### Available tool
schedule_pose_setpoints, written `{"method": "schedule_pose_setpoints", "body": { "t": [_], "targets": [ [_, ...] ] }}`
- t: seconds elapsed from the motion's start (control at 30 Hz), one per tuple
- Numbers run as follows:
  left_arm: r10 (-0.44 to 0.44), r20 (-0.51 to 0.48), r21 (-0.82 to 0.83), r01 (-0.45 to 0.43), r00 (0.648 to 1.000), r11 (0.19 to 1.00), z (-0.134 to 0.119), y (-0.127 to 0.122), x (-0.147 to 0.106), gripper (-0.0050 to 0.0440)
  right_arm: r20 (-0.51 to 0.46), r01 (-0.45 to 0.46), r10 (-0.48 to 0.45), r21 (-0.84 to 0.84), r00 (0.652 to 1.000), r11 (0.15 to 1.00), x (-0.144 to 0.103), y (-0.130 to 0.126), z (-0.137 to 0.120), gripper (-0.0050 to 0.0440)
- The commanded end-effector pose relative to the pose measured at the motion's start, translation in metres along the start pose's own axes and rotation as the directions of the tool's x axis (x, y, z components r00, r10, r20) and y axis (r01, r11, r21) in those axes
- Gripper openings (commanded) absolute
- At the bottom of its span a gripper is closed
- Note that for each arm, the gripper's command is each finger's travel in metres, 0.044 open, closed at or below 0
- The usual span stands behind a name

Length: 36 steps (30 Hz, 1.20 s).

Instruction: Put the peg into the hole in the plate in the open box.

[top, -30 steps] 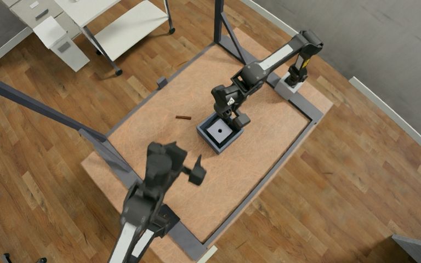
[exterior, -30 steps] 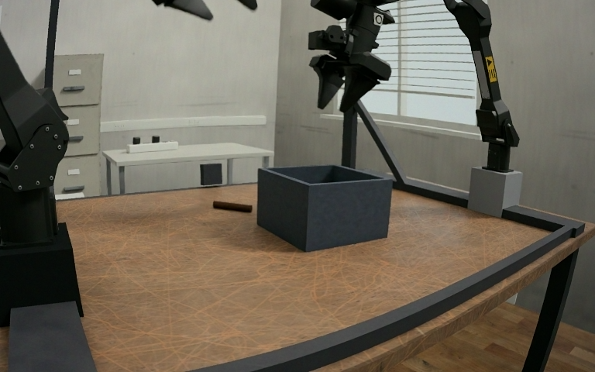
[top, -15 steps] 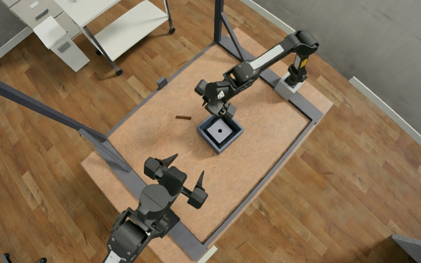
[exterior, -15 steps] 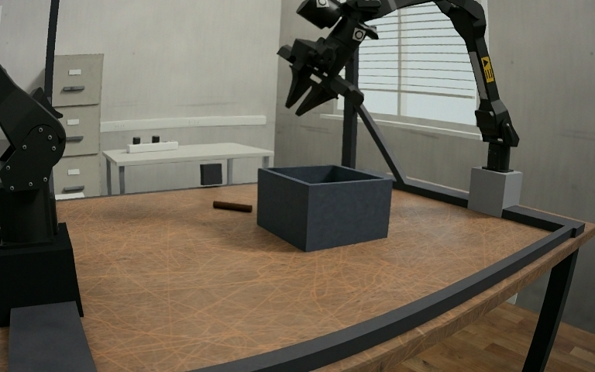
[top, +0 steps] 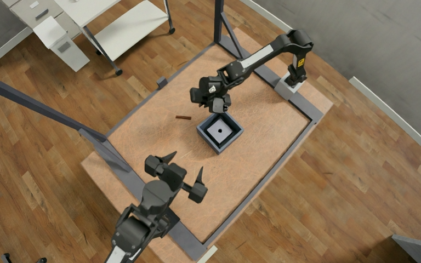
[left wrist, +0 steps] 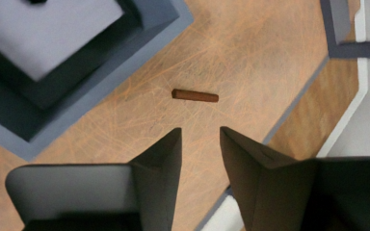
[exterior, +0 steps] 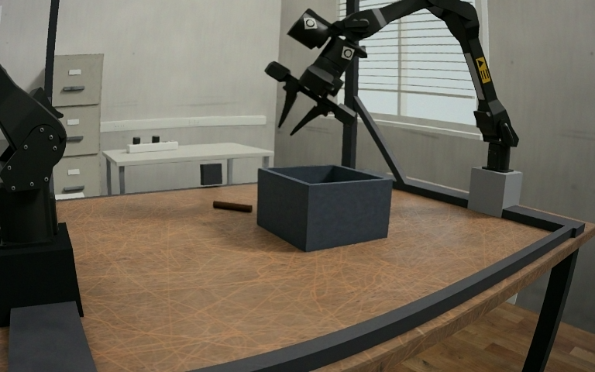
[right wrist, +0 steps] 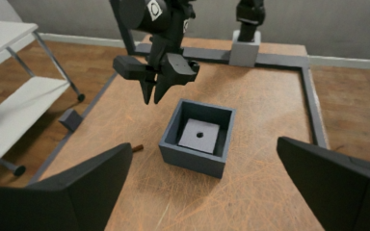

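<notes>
The brown peg (top: 183, 116) lies flat on the table top, to one side of the dark open box (top: 219, 131). A grey plate with a round hole (top: 219, 130) sits at the box's bottom. My left gripper (top: 214, 106) hangs high above the box's edge on the peg's side. Its fingers are narrowed with a gap, nothing is between them, and they point down toward the peg (left wrist: 195, 95). My right gripper (top: 188, 160) is wide open and empty, high over the table's other end, far from the peg and box (right wrist: 198, 137).
A raised dark rim (exterior: 438, 297) runs along the table's edges. A dark frame post (top: 218, 21) stands at the far corner, and a slanted bar (top: 52, 113) crosses near the right arm. The left arm's grey base block (exterior: 494, 191) stands at the table's edge.
</notes>
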<state>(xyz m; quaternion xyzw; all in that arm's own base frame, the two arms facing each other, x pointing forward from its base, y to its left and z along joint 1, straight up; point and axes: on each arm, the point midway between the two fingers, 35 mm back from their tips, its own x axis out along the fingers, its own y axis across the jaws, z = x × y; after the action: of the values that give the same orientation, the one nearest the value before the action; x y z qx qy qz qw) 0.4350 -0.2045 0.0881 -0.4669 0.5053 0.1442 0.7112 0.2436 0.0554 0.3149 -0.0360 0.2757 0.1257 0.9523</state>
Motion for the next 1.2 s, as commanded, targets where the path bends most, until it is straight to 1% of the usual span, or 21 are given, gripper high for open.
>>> {"method": "schedule_pose_setpoints", "body": {
  "t": [0.0,0.1,0.23,0.3,0.43,0.57,0.7,0.8,0.87,0.9,1.0,1.1,1.13,1.17],
  "targets": [
    [0.011,0.043,-0.188,-0.003,0.999,0.982,-0.009,0.002,0.011,0.011,0.01,-0.038,0.039,-0.024,0.999,0.999,0.016,0.013,-0.008,0.044],
    [0.01,0.07,-0.315,0.013,0.997,0.949,-0.015,-0.002,0.017,0.011,0.01,-0.073,0.074,-0.046,0.997,0.996,0.029,0.024,-0.017,0.044],
    [0.011,0.107,-0.476,0.042,0.994,0.879,-0.022,-0.006,0.026,0.011,0.008,-0.115,0.116,-0.072,0.993,0.991,0.044,0.038,-0.03,0.044],
    [0.011,0.107,-0.476,0.042,0.994,0.879,-0.022,-0.006,0.026,0.011,0.008,-0.115,0.116,-0.072,0.993,0.991,0.044,0.038,-0.03,0.044],
    [0.027,0.15,-0.645,0.077,0.988,0.761,-0.031,-0.006,0.039,0.011,0.004,-0.159,0.161,-0.101,0.987,0.982,0.058,0.054,-0.045,0.044],
    [0.04,0.18,-0.762,0.114,0.983,0.637,-0.04,-0.007,0.05,0.011,0.001,-0.19,0.192,-0.12,0.981,0.974,0.067,0.065,-0.057,0.044],
    [0.048,0.208,-0.848,0.155,0.977,0.506,-0.048,-0.009,0.06,0.011,-0.001,-0.207,0.209,-0.132,0.978,0.969,0.072,0.071,-0.064,0.044],
    [0.052,0.22,-0.882,0.176,0.974,0.437,-0.05,-0.009,0.064,0.011,-0.002,-0.209,0.21,-0.134,0.978,0.969,0.072,0.071,-0.065,0.044],
    [0.052,0.22,-0.882,0.176,0.974,0.437,-0.05,-0.009,0.064,0.011,-0.002,-0.209,0.21,-0.134,0.978,0.969,0.072,0.071,-0.065,0.044],
    [0.052,0.224,-0.889,0.182,0.973,0.42,-0.051,-0.01,0.065,0.011,0.01,-0.21,0.214,-0.135,0.977,0.968,0.07,0.072,-0.059,0.044],
    [0.052,0.229,-0.898,0.191,0.972,0.397,-0.052,-0.01,0.066,0.011,0.011,-0.209,0.212,-0.133,0.977,0.969,0.07,0.071,-0.059,0.044],
    [0.053,0.23,-0.899,0.192,0.972,0.395,-0.051,-0.01,0.066,0.011,0.007,-0.209,0.212,-0.134,0.977,0.969,0.07,0.071,-0.06,0.044],
    [0.063,0.231,-0.897,0.188,0.971,0.4,-0.05,-0.005,0.069,0.011,0.007,-0.209,0.212,-0.134,0.977,0.969,0.07,0.071,-0.06,0.044],
    [0.051,0.229,-0.899,0.191,0.972,0.394,-0.048,-0.01,0.07,0.011,0.007,-0.209,0.212,-0.134,0.977,0.969,0.07,0.071,-0.06,0.044]
  ]
}}
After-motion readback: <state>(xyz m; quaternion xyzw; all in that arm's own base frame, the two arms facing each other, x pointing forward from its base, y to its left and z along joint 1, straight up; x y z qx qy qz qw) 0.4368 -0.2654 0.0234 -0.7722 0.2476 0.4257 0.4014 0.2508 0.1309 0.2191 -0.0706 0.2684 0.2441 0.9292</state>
